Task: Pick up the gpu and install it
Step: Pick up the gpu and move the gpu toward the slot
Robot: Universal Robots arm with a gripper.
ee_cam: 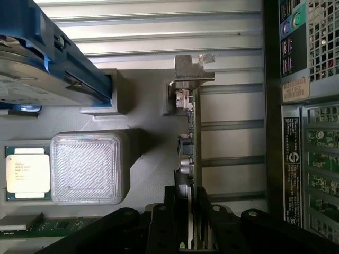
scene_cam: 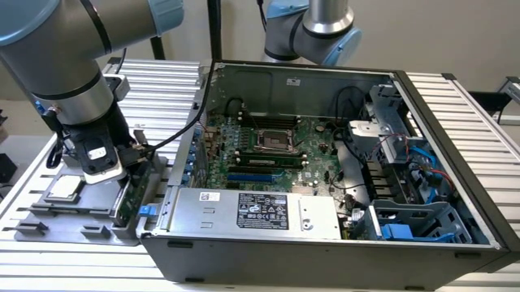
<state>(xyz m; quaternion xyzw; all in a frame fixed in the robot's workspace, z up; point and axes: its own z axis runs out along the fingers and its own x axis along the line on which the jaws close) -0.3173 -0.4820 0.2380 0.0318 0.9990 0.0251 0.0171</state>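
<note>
— What have you got hold of?

— Starting at the exterior view's left: my gripper [ee_cam: 190, 194] is down over the grey holder tray [scene_cam: 89, 213]. Its jaws are drawn in to a narrow gap, and as far as I can judge the pads are pressed on both faces of the gpu [ee_cam: 194, 137]. The card stands on its long edge in a slot on the side of the tray nearest the computer case [scene_cam: 325, 82]. Its silver bracket [ee_cam: 193, 69] is at the end away from me.

— How will it handle?

— Light and stiff, I'd say, but thin and fragile: it's bare board with small parts on its faces. I judge the plain upper edge, well back from the bracket, to be the right place to pinch, and that is where I am. A skewed grip could let it pivot.

— What else sits in the tray?

— A CPU chip [scene_cam: 65, 188] lies flat in its pocket with a white ribbed block [ee_cam: 87, 166] beside it. There is also a hard drive [ee_cam: 32, 74] with blue rails, and a memory stick [ee_cam: 26, 226].

— And the case, further right?

— Its side is open. Inside is the motherboard [scene_cam: 281, 152] with its processor socket [scene_cam: 268, 140] and a blue expansion slot [scene_cam: 252, 179] with no card in it. The power supply [scene_cam: 252, 210] runs along the near wall, and the blue drive caddies [scene_cam: 398, 231] are at the exterior view's right.
</note>
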